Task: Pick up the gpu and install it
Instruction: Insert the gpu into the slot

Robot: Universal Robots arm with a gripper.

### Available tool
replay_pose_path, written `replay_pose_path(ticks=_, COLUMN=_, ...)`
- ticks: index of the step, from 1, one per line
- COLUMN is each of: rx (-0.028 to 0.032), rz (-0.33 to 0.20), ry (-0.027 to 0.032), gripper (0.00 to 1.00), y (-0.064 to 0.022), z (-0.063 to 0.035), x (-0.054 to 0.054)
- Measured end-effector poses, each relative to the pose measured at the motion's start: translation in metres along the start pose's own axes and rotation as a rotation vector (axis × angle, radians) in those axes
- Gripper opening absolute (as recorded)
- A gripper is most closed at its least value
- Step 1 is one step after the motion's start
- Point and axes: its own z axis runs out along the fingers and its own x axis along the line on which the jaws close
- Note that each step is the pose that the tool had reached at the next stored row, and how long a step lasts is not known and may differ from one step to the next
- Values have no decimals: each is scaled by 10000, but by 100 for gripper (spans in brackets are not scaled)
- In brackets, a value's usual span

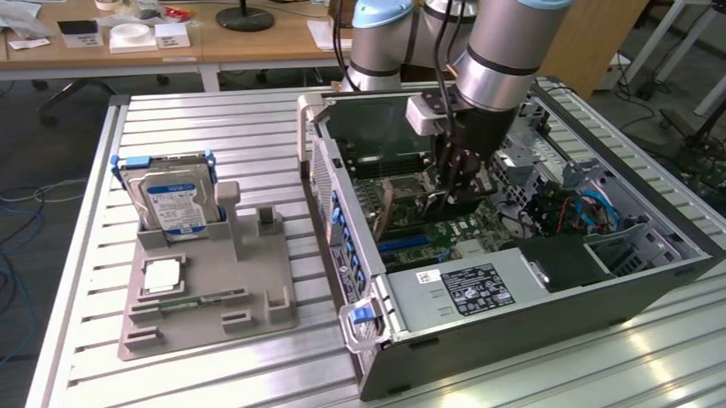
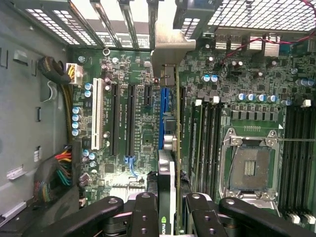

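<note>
Wrist view: the end effector [image 2: 173,213], part closed, grips the gpu [image 2: 166,173], edge-on over the motherboard [image 2: 138,128] by the blue slot [image 2: 163,108]; whether it is seated is unclear. Exterior view: the arm [image 1: 499,51] reaches into the open case [image 1: 545,314] on the bench [image 1: 204,127], partly hiding the gpu.

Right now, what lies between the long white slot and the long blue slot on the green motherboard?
In the wrist view, two long black slots and one short black slot lie between the white slot and the blue slot.
</note>
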Motion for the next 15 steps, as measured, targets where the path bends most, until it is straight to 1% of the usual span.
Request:
replay_pose_path(ticks=5, rx=-1, rz=-1, ry=2, gripper=27, y=22, z=22, x=0)
replay_pose_path(ticks=15, rx=0, rz=0, ry=0, gripper=27, y=124, z=30, x=-4)
